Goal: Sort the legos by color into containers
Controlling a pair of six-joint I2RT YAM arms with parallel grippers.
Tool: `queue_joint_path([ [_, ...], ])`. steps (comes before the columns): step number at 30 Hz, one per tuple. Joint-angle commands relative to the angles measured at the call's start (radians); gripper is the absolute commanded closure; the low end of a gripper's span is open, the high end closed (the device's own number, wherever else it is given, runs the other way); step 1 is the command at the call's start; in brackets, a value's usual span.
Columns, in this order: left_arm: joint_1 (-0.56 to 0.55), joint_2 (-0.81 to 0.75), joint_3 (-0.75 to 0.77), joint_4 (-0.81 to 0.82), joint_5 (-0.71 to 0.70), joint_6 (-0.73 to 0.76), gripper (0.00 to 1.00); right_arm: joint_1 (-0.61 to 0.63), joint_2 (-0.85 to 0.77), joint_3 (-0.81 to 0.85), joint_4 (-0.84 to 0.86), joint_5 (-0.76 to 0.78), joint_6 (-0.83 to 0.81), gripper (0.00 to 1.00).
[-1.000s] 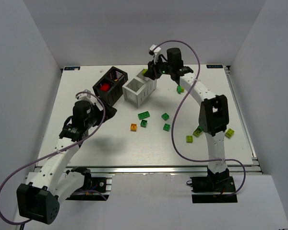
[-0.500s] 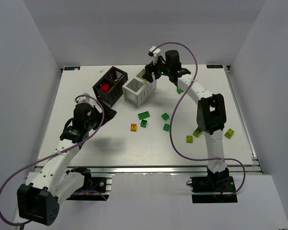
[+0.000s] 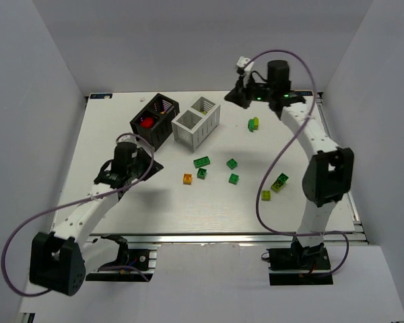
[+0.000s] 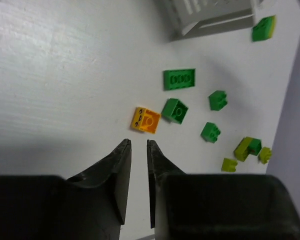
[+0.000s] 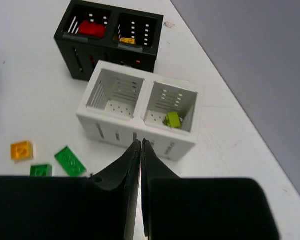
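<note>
The black container (image 3: 155,120) holds a red lego (image 5: 92,29) in one compartment and an orange-yellow one (image 5: 125,41) in the other. Beside it, the white container (image 3: 196,123) has a yellow-green lego (image 5: 173,119) in its right compartment. An orange lego (image 4: 145,120) and several green legos (image 3: 202,161) lie mid-table. My left gripper (image 4: 138,142) hovers just short of the orange lego, slightly open and empty. My right gripper (image 5: 141,141) is raised right of the white container, shut, holding nothing.
Yellow-green and green legos (image 3: 279,182) lie at the right of the table. A stacked green and yellow piece (image 3: 254,124) sits right of the white container. The table edge runs along the front by the arm bases.
My right gripper let a yellow-green lego drop into the white container, pulled back to the right and shut. My left gripper swung toward the loose legos and partly closed.
</note>
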Motion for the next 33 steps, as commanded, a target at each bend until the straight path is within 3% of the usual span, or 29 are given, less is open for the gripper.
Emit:
queue_joint_path([
  [1,-0.054,0.131,0.113,-0.043,0.016,0.050,0.72,-0.087,-0.107,0.018,-0.280,-0.275,-0.185,0.94],
  [3,-0.154,0.201,0.184,-0.113,-0.075,0.090,0.64,-0.093,-0.159,-0.035,-0.432,-0.248,-0.289,0.88],
  [4,-0.178,0.273,0.220,-0.143,-0.095,0.102,0.48,-0.100,-0.182,-0.067,-0.460,-0.240,-0.299,0.72],
  [5,-0.223,0.307,0.284,-0.190,-0.130,0.110,0.41,-0.103,-0.228,-0.136,-0.485,-0.229,-0.305,0.45],
  [7,-0.257,0.364,0.336,-0.227,-0.188,0.136,0.32,-0.113,-0.300,-0.208,-0.545,-0.214,-0.336,0.19],
  [8,-0.283,0.408,0.371,-0.253,-0.207,0.144,0.26,-0.117,-0.331,-0.292,-0.544,-0.208,-0.336,0.11],
  [15,-0.354,0.557,0.458,-0.295,-0.276,0.231,0.21,-0.197,-0.503,-0.557,-0.415,-0.185,-0.262,0.11],
  [27,-0.401,0.724,0.546,-0.309,-0.321,0.308,0.25,-0.268,-0.489,-0.574,-0.361,-0.200,-0.166,0.11],
  [33,-0.407,0.752,0.511,-0.270,-0.302,0.306,0.35,-0.278,-0.483,-0.557,-0.358,-0.194,-0.156,0.11],
])
